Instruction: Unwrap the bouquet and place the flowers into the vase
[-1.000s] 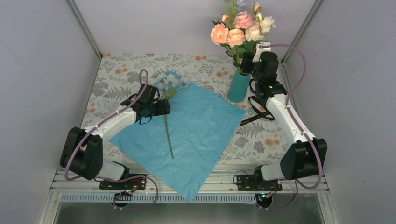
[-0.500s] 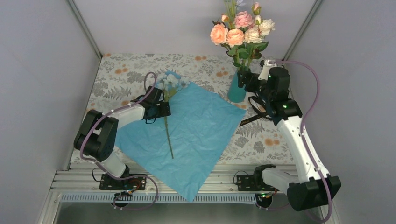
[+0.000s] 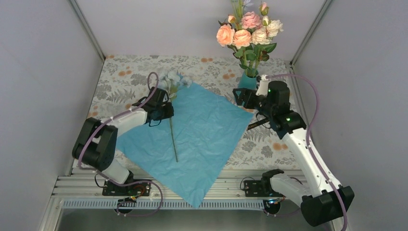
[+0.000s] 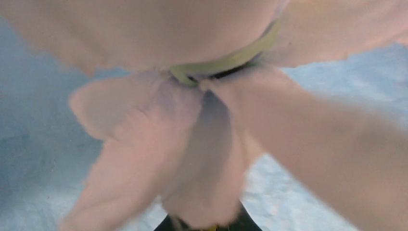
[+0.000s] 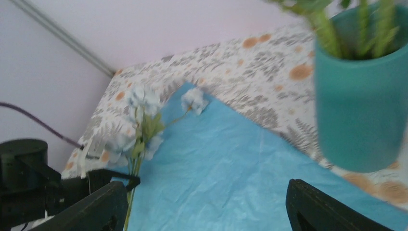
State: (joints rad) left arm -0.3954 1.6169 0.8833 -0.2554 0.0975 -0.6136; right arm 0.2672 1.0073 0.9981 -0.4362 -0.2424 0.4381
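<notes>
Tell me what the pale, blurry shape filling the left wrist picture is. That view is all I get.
Observer: The top camera shows it: a long green-stemmed artificial flower with pale-blue blossoms, its stem lying across a crinkled blue paper sheet.
Operator: Is something holding it?
Observer: Yes, the left pincer is shut on its stem, just below the blossoms.
Operator: Any other flowers around?
Observer: A small teal cylindrical vase stands beside the sheet at the far right, with pink and peach roses in it.
</notes>
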